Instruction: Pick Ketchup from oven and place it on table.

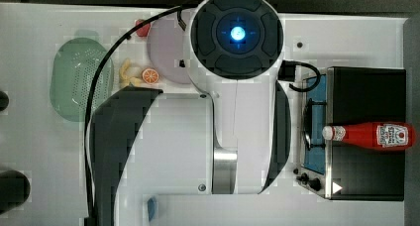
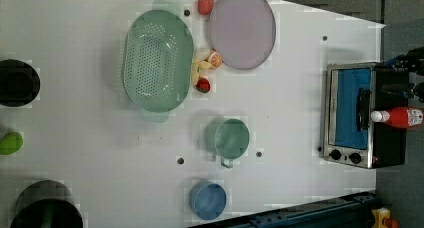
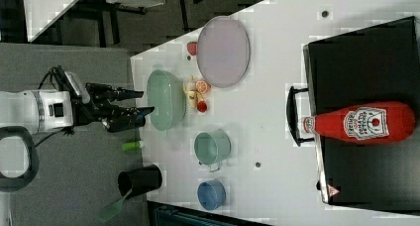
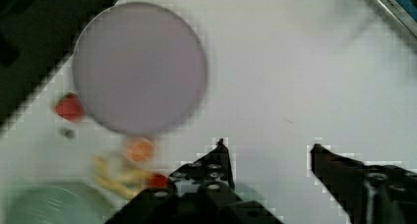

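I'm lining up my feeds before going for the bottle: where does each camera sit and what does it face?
Top view: overhead, arm's body fills the centre, oven beside it.
Left view: overhead, whole table.
Right view: high, arm with open end effector off the table's edge.
Wrist view: looks down past fingertips at plate.
Shared: Ketchup lying atop the oven.

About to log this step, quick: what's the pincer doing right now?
Pincer: open, holding nothing, above the table. The ketchup lies on top of the oven.
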Available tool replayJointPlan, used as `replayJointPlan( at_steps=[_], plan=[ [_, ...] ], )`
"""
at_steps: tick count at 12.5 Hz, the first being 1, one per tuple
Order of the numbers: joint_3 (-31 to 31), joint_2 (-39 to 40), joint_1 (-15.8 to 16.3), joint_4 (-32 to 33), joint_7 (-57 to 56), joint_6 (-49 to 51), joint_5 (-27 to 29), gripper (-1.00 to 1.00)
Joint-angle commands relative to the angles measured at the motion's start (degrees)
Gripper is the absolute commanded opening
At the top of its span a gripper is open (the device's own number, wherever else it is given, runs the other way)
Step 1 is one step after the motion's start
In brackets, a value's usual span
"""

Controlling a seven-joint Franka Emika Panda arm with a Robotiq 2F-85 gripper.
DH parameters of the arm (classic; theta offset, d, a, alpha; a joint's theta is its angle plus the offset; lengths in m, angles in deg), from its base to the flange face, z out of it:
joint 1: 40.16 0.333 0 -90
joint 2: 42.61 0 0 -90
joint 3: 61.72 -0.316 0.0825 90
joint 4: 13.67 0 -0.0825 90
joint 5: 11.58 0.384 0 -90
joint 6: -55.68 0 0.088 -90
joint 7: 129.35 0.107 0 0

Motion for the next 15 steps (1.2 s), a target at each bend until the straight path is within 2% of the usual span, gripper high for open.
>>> replayJointPlan(
  at_steps=[1,3,7,10,15],
  plan=[
    [1.1,-21.1,-1.7,10.2,-1.1,12.0,-0.7,0.58],
    [1.3,-21.1,-1.7,10.2,-1.1,12.0,-0.7,0.99],
    [5.3,-20.5,-2.6,10.2,-1.1,11.9,-0.8,1.00],
    [11.6,-18.4,-3.5,10.1,-1.1,10.0,-0.8,1.00],
    [22.8,-11.9,-3.8,10.0,-1.1,1.1,-0.8,1.00]
  ],
)
